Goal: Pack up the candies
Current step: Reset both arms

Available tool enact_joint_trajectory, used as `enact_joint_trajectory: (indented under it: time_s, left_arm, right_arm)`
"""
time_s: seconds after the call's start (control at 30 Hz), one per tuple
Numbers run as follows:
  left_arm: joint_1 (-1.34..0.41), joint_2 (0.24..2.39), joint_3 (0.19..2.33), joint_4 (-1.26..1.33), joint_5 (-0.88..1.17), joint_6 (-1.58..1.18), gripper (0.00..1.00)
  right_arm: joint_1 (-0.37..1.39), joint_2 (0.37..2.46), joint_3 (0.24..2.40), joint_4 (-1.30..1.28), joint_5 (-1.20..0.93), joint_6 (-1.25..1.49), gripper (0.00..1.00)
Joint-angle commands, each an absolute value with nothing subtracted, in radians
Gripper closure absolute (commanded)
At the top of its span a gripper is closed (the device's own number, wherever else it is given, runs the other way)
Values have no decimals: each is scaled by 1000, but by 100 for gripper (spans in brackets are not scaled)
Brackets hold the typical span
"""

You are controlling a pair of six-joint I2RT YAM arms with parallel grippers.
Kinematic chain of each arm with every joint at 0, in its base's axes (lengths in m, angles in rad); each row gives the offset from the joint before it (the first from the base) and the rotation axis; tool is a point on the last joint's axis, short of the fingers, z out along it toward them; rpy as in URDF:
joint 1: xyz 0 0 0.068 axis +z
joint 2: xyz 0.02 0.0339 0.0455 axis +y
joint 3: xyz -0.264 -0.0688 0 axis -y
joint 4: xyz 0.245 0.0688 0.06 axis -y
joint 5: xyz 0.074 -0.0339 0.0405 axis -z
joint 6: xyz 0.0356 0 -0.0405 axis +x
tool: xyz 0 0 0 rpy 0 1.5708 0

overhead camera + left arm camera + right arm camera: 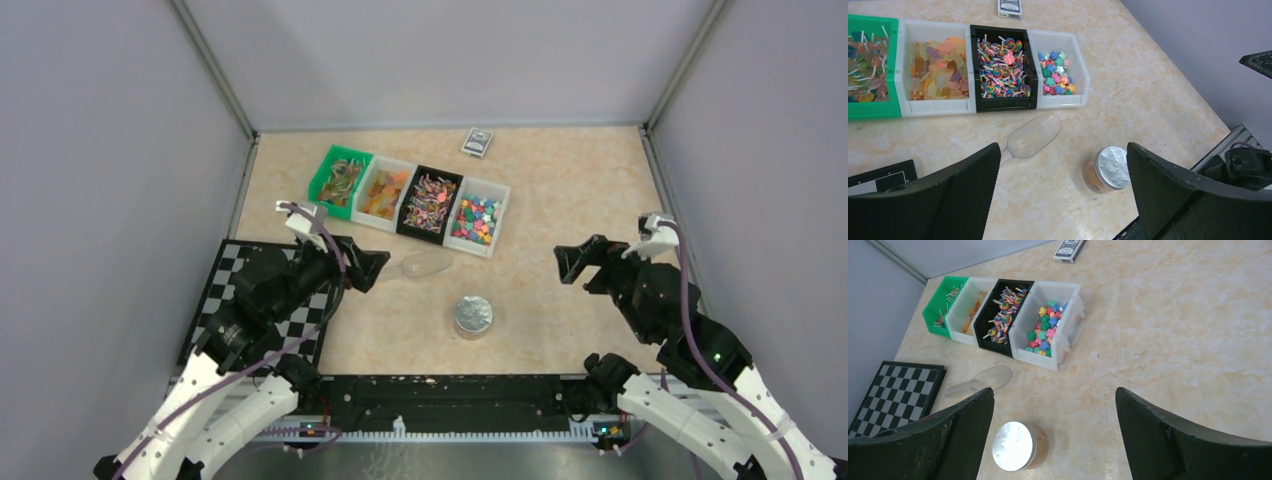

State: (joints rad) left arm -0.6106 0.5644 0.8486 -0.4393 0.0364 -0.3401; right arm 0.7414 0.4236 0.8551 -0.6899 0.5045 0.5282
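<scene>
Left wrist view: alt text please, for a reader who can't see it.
The open, empty left gripper hangs over a marbled table, facing a silver-lidded jar with orange contents and a clear scoop lying apart from it. Beyond them a row of four bins, green, white, black, white, holds colourful candies.

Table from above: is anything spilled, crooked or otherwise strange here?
Nothing looks spilled: the candies all sit inside their four bins. The row lies at a slant to the edges of the table, and the clear scoop lies loose in front of it. The lidded jar stands upright.
</scene>
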Motion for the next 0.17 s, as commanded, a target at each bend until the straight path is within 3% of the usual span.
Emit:
enact_joint_trajectory:
  time_s: [0.0, 0.13]
  left_arm:
    - [-612, 551, 842, -389, 46, -344, 1]
    - [-613, 551, 841, -388, 45, -347, 1]
  right_arm:
    - [736, 416, 851, -683, 519, 545, 10]
    - [736, 416, 847, -687, 517, 546, 10]
